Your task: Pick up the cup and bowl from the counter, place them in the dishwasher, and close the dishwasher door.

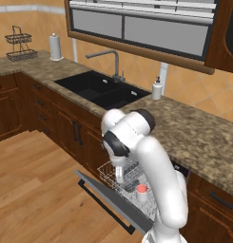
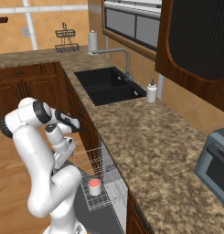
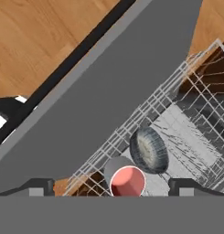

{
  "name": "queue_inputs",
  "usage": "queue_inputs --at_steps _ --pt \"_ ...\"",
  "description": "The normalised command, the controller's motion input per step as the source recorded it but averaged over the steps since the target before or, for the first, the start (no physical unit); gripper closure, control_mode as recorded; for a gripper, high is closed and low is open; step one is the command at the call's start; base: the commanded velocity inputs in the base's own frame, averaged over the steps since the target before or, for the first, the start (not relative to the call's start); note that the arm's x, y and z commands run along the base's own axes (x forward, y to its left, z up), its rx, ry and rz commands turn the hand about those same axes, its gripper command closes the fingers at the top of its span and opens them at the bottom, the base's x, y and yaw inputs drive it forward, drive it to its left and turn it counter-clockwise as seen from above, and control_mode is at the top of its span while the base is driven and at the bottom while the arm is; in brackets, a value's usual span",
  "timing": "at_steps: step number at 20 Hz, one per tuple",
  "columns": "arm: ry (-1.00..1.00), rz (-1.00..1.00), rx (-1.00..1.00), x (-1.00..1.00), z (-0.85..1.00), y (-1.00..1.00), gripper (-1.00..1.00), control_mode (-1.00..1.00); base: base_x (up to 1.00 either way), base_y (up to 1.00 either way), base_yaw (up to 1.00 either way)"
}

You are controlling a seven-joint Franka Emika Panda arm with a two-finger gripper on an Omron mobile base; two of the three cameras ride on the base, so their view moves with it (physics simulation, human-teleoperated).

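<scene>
**Cup and bowl sitting in the rack, door lying open**

While the flat grey drop-down dishwasher door [image 3: 109, 87] is lying fully open with its long black bar handle [image 3: 63, 68] facing the wooden floor [image 1: 37, 190], the white wire rack [image 3: 186, 119] is standing pulled out over it, and that rack is our landmark. The small white cylindrical cup with the red-pink inside [image 3: 127, 181] is standing upright inside the rack, near its front edge closest to the door; you can pick out its red top in the left base view [image 1: 141, 189] and the right base view [image 2: 94, 184] too. Just beside the cup, a little deeper into the rack, the small shallow grey-blue bowl with the pale speckled inside [image 3: 148, 149] is resting tipped on its side, its rim almost touching the cup.

The two-finger gripper [image 3: 111, 186] is hovering above the rack, looking straight down on the cup. Its dark fingertips [image 3: 40, 186] are spread wide apart at either side of the hand view, and nothing is sitting between them, so the pincer is holding nothing.

Above the rack, the long brown-and-grey speckled granite counter [image 1: 203, 133] is running past the black sink [image 1: 101, 90], with a white soap bottle [image 1: 157, 89] standing beside the basin.
</scene>
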Motion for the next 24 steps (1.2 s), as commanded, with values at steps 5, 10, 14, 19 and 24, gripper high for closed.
queue_inputs --at_steps 5,10,14,19,24 --pt "-0.01 0.60 -0.40 -0.22 0.81 0.89 -1.00 -1.00 0.00 0.00 0.00" --pt "0.00 0.62 -0.39 -0.29 0.74 0.92 -1.00 -1.00 0.00 0.00 0.00" --pt "0.00 0.65 -0.37 -0.41 0.72 0.92 -1.00 -1.00 0.00 0.00 0.00" --pt "0.00 0.60 -0.37 -0.44 0.81 0.85 -1.00 -1.00 0.00 0.00 0.00" --pt "0.00 0.59 -0.47 -0.56 0.62 0.95 -1.00 -1.00 0.00 0.00 0.00"
